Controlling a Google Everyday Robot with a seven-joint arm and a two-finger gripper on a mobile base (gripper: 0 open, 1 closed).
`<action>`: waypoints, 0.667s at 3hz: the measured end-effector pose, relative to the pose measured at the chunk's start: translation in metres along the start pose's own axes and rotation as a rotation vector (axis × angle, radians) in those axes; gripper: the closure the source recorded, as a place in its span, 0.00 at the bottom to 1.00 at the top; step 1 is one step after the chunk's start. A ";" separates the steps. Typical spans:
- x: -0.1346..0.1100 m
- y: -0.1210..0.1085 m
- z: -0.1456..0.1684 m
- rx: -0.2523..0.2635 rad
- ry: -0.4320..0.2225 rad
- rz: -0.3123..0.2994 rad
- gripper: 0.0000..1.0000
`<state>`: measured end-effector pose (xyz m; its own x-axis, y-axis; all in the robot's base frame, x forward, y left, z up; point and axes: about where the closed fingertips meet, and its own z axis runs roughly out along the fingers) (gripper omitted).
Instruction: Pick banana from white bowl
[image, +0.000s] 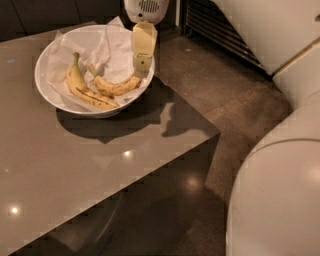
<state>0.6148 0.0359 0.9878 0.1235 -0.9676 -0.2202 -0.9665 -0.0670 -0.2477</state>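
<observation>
The white bowl (50, 87) lined with crumpled white paper sits at the back of the table. Two bananas lie in it. The banana (116, 88), dull yellow with brown mottling, curves along the bowl's right side. A brighter banana with a greenish stem (80, 86) lies to its left. My gripper (141, 67) hangs over the bowl's right rim, just above and right of the mottled banana's end, apart from it and holding nothing.
The grey-brown table (100, 175) ends in a corner at the right (216, 133), with dark floor (235, 95) beyond. My white arm body (280, 200) fills the lower right. A dark slatted grille (220, 30) stands at the back right.
</observation>
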 end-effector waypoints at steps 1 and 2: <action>-0.003 -0.011 0.009 -0.004 -0.035 0.029 0.00; -0.006 -0.020 0.025 -0.030 -0.041 0.060 0.18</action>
<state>0.6389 0.0489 0.9706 0.0740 -0.9592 -0.2728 -0.9786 -0.0171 -0.2051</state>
